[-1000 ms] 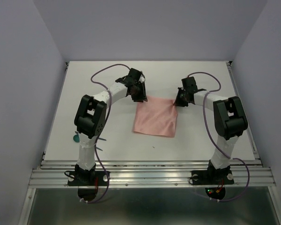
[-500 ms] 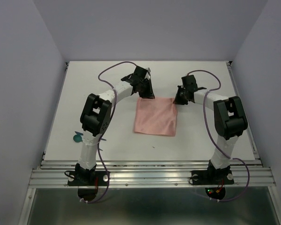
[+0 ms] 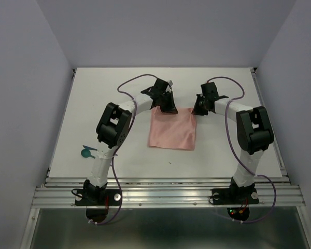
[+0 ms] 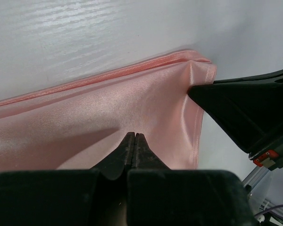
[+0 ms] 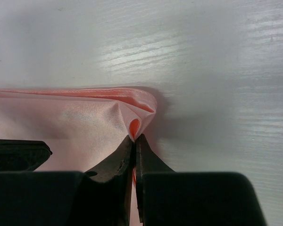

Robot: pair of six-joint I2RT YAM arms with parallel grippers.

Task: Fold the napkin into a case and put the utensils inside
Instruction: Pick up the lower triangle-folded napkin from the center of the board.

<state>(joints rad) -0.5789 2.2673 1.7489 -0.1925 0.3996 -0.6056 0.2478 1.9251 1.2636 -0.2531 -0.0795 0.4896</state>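
White bench (image 3: 223, 155), pale-walled booth. Item one, right tool (image 5: 135, 137): jaws closed on the far right corner of the napkin (image 3: 171, 129); only the right wrist view showed the pink fold caught between its tips. Item two, left tool (image 4: 134, 136): jaws closed, just above the cloth, near its far edge. Napkin lay flat between both arms. Utensils (image 3: 87, 151) lay at the bench's left edge, close together, seen only from above. Purple cables (image 3: 125, 85) looped over the arms.

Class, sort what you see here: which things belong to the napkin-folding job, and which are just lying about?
Job:
- napkin
- teal utensils
- left gripper, shut just above the napkin, and right gripper, shut on the napkin's far right corner

Lying about:
- purple cables
- aluminium rail
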